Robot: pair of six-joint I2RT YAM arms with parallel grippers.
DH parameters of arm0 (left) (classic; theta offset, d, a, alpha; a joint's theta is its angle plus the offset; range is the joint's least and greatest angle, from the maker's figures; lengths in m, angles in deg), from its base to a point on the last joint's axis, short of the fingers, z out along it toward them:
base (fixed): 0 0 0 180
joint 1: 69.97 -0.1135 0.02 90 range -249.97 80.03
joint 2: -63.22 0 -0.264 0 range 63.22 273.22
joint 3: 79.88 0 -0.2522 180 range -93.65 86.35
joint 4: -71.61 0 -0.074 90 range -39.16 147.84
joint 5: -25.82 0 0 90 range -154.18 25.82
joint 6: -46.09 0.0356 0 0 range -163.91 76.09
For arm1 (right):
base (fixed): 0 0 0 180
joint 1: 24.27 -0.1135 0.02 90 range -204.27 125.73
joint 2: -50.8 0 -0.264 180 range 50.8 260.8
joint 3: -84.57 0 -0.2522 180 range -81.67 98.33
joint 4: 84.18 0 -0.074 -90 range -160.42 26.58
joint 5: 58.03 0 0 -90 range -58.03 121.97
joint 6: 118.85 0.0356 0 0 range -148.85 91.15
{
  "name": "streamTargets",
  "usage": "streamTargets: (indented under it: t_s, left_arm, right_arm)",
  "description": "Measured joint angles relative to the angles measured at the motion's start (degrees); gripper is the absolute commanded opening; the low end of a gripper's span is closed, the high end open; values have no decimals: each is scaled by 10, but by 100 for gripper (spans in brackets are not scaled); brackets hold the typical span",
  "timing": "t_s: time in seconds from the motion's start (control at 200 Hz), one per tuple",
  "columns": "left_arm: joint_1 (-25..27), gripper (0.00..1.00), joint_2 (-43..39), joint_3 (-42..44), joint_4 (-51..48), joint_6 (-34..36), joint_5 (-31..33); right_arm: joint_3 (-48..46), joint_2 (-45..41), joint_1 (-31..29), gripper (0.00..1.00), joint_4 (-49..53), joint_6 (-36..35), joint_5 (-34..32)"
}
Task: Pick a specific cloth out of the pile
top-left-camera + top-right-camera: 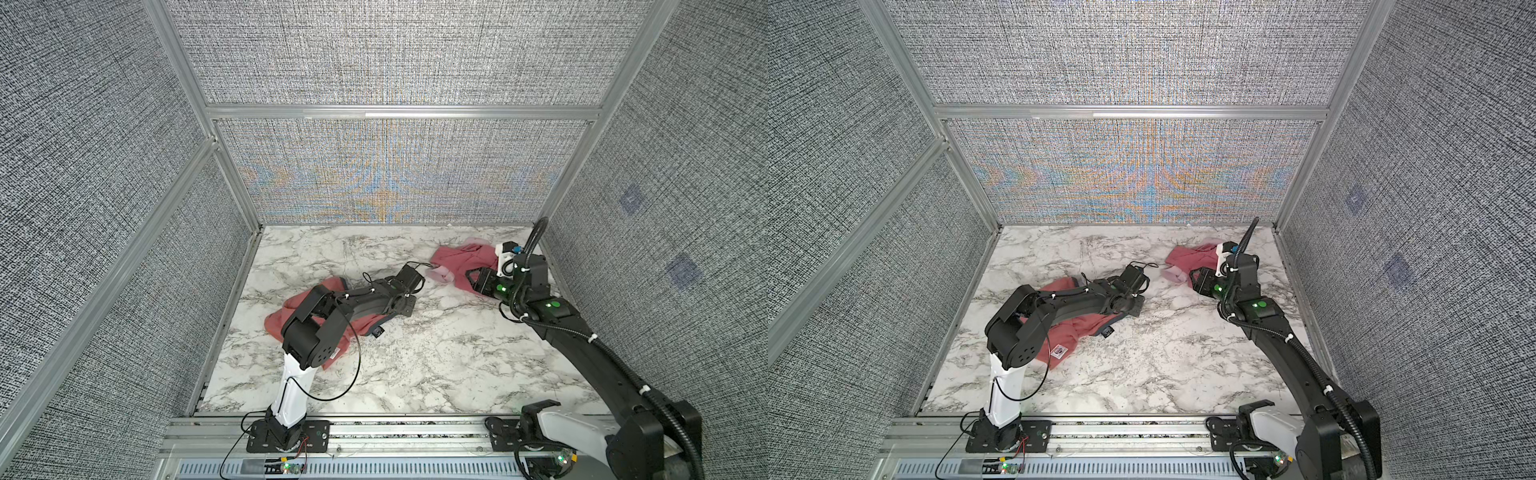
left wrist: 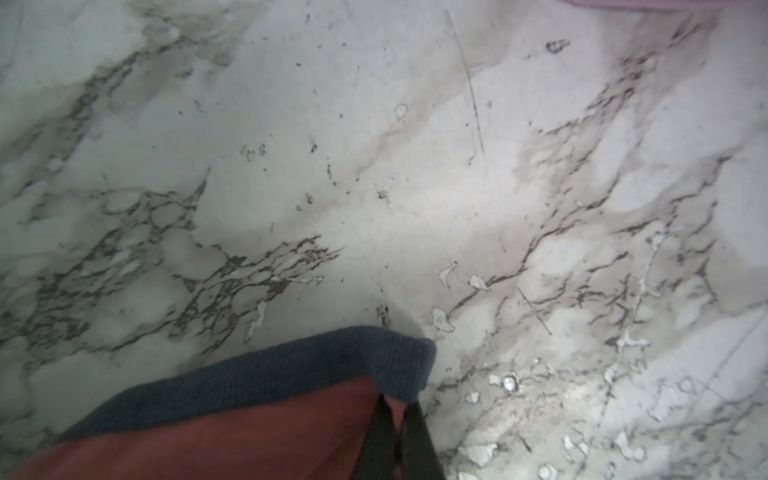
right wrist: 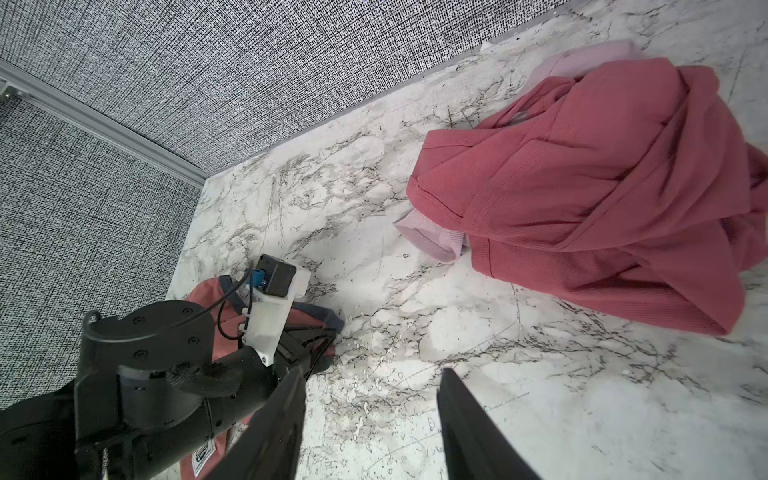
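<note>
And the left fingers (image 2: pixel 388 440) are pinched shut on the grey-blue trim (image 2: pixel 291 365) of the cloth (image 1: pixel 1075 332), which trails from them back toward the desk's (image 1: pixel 415 353) left edge. The right fingers (image 1: pixel 478 283) hang apart, empty, beside the pile (image 1: pixel 453 259) in the far right corner, well apart from that grip.

Bright, even light washes the marble tabletop (image 1: pixel 415 353) in both top views, with only faint shadows; rainbow moiré ripples over the back wall panel (image 1: pixel 386 183), and side walls stretch at the edges; the left wrist view is dim and blurred, its cloth (image 2: pixel 249 436) shadowed
</note>
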Motion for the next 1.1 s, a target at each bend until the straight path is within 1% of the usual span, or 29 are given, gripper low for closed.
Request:
streamTargets:
  t_s: [0.14,0.355,0.47,0.565,0.665,0.74,0.946,1.101]
  left_arm:
    - [0,0,1,-53,-19,6,10]
    - [-12,0,8,-177,-32,41,36]
    - [-35,0,-14,-199,-32,48,35]
    - [-55,0,-57,-198,-32,49,34]
    - [-70,0,-121,-172,-25,49,37]
    - [-81,0,-176,-126,-10,48,42]
    - [-113,0,-350,57,14,22,62]
    - [-132,0,-466,167,18,-17,80]
  right_arm:
    - [13,11,2,53,1,-2,-1]
    - [23,17,2,53,5,-4,-1]
    - [43,20,2,53,4,-3,0]
    - [46,20,2,53,3,-3,0]
    - [46,22,2,53,3,-3,0]
    - [46,24,2,53,1,-1,3]
    - [46,29,2,54,-9,8,16]
    - [49,38,2,54,-17,8,24]
